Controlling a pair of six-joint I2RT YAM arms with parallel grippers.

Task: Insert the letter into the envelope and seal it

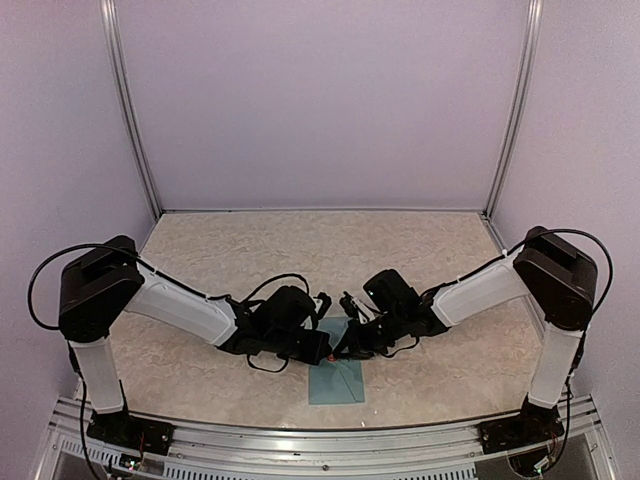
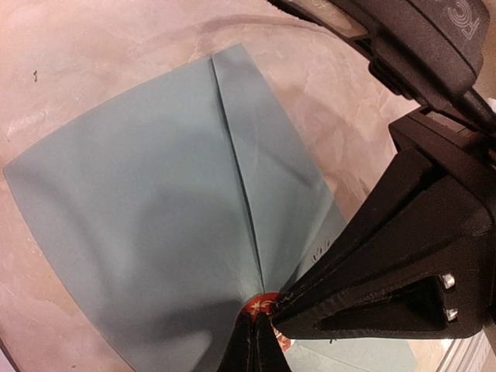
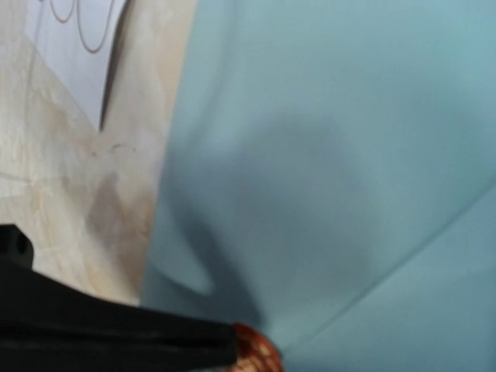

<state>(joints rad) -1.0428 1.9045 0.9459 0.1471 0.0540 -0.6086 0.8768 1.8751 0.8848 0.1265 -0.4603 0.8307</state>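
Raised embossed characters on the black housing (image 2: pixel 434 31) at the upper right of the left wrist view, cut by the frame edge and too partial to read. Thin reddish ring outlines on the white card (image 3: pixel 77 39) in the corner of the right wrist view. Both arms upright at the outer sides, forearms slanting inward and down, wrists low and nose to nose near the front middle of the table (image 1: pixel 300 250). Left gripper (image 1: pixel 320 348) clenched, fingers pressed together, tip down at a small red round sticker (image 2: pixel 260 304) on the envelope (image 1: pixel 337 378). Right gripper (image 1: pixel 347 345) likewise clamped tight, tip at the same red spot from the opposite side. Hard to tell whether either gripper actually pinches the sticker or merely presses on it. Envelope teal, flat on the table just beyond the front rail, between the two bases, with a crease across its face toward the red spot and its far end under the two wrists.
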